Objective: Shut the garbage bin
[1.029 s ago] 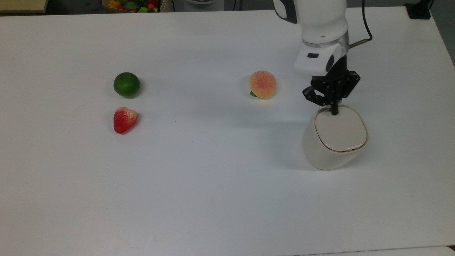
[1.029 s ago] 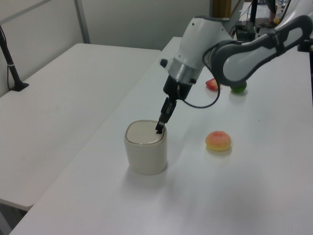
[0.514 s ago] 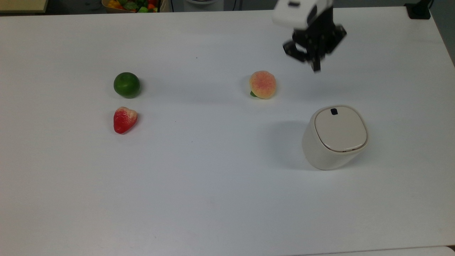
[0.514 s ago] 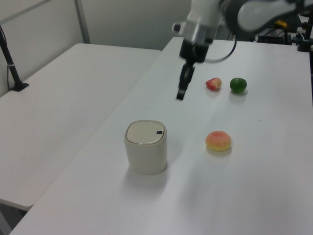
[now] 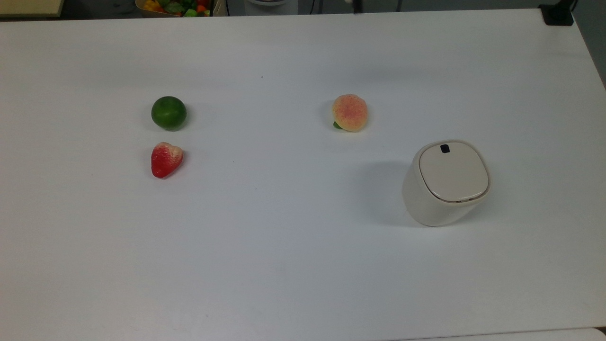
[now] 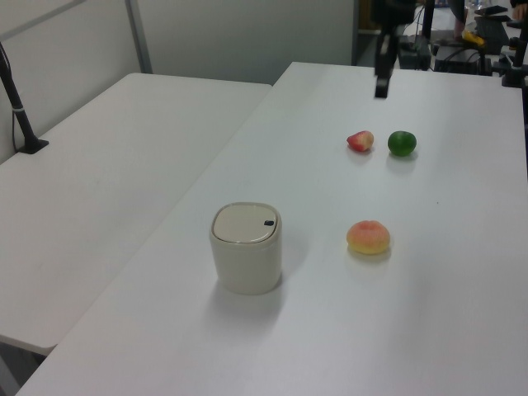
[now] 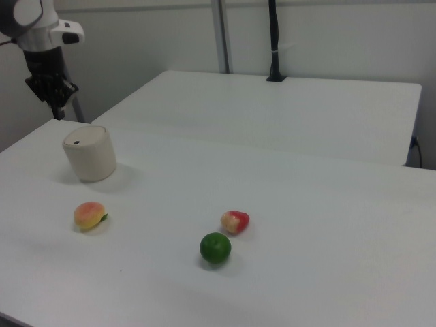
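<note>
The garbage bin (image 5: 428, 208) is a cream-white rounded-square tub standing on the white table (image 5: 284, 227). Its flat lid (image 5: 453, 171) lies down flush on the rim, with a small black tab (image 5: 445, 148) at the edge nearest the top view's top. Nothing touches the garbage bin (image 6: 246, 256) (image 7: 89, 158). My gripper (image 6: 380, 89) hangs high over the table's far end in the left view, well away from the bin. In the right view my gripper (image 7: 58, 112) points down above and to the left of the bin, fingers together and holding nothing.
A peach (image 5: 350, 112) lies up and left of the bin in the top view. A green lime (image 5: 168, 113) and a red strawberry (image 5: 165, 159) lie further to the top view's left. A second white table (image 6: 124, 148) adjoins this one. A box of colourful items (image 5: 175, 6) sits beyond the far edge.
My gripper has lifted off the lid's tab and risen up and away toward the table's far edge. The lid stays down and the bin has not moved.
</note>
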{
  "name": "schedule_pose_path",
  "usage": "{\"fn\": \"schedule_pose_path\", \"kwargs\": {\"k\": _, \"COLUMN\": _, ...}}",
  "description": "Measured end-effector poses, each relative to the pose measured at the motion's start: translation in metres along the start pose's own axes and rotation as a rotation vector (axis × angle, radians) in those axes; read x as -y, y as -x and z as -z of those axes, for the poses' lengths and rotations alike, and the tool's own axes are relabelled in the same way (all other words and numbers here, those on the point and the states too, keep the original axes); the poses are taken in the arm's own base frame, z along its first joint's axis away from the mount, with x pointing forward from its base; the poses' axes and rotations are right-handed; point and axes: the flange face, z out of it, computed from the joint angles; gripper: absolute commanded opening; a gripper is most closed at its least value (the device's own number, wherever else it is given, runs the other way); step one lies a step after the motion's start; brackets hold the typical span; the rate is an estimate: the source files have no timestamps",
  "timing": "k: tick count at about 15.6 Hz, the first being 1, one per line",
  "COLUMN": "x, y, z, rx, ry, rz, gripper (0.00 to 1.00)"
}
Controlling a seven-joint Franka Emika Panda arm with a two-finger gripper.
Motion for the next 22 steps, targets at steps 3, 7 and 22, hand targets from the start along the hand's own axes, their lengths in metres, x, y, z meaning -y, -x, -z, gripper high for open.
{"fn": "schedule_pose_path", "kwargs": {"k": 3, "x": -0.037, "y": 0.011, "z": 0.016, "rx": 0.026, "ry": 0.012, "rz": -0.057, "gripper": 0.45}}
{"fn": "schedule_pose_path", "kwargs": {"k": 7, "x": -0.104, "y": 0.013, "z": 0.024, "rx": 0.035, "ry": 0.014, "rz": -0.076, "gripper": 1.00}}
{"fn": "schedule_pose_path", "kwargs": {"k": 22, "x": -0.143, "y": 0.001, "z": 0.038, "rx": -0.098, "ry": 0.078, "rz": -0.104, "gripper": 1.00}}
